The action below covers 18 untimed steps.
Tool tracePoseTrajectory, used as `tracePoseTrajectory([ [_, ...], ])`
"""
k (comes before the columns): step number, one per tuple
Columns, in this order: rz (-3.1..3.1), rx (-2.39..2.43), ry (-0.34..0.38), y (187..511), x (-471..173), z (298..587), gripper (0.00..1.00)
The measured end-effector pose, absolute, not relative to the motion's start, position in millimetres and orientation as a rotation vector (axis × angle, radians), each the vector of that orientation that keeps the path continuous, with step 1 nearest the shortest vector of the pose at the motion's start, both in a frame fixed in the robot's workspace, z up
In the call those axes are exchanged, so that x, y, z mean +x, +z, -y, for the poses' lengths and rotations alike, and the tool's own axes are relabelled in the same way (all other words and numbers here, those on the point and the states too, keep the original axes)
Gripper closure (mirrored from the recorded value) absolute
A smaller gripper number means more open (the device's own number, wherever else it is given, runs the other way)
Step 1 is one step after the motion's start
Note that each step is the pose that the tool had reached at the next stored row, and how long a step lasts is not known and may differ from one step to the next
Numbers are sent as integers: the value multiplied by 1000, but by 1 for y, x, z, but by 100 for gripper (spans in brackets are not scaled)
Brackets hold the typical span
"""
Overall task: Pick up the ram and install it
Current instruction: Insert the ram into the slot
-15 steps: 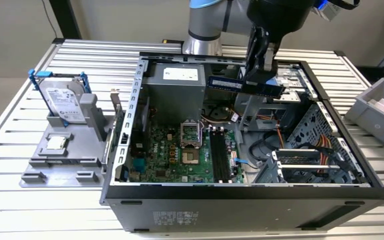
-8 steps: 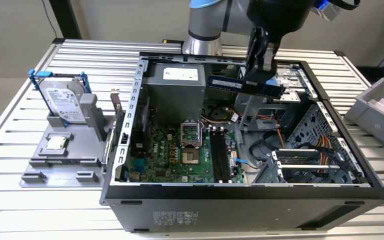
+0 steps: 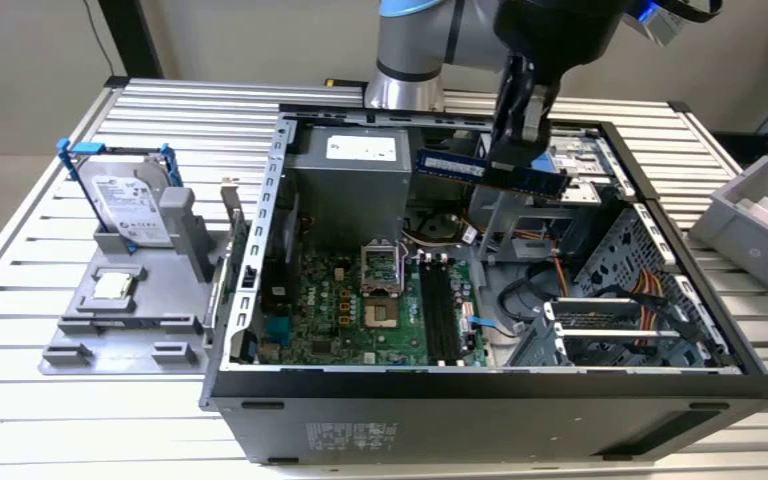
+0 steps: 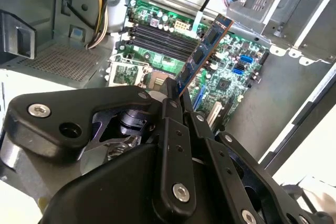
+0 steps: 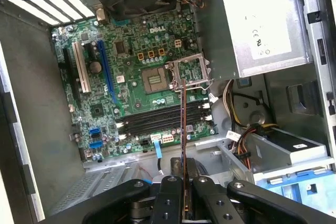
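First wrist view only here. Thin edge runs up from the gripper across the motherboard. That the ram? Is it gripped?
Observer: Yes. The second wrist view shows the ram face-on, blue, its middle pinched in the gripper.
Operator: Seated in a slot?
Observer: No. In the exterior view it hangs in the air over the open case, clear of the motherboard.
Operator: Anything beside the case?
Observer: A hard drive stands in a grey holder at the exterior view's left.
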<state>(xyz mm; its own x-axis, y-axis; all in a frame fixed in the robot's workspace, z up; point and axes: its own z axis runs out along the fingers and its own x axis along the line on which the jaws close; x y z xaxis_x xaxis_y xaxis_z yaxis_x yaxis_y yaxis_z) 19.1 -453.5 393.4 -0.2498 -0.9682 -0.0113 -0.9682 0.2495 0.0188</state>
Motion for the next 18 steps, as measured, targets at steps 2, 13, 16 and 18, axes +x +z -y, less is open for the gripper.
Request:
tracePoseTrajectory([
  [2, 2491, 1910, -34, 393, 19, 453, 100],
  [13, 2542, 1841, -34, 393, 19, 453, 100],
  [16, 2557, 1822, -34, 393, 19, 453, 100],
  [18, 2566, 1809, -34, 393, 19, 453, 100],
])
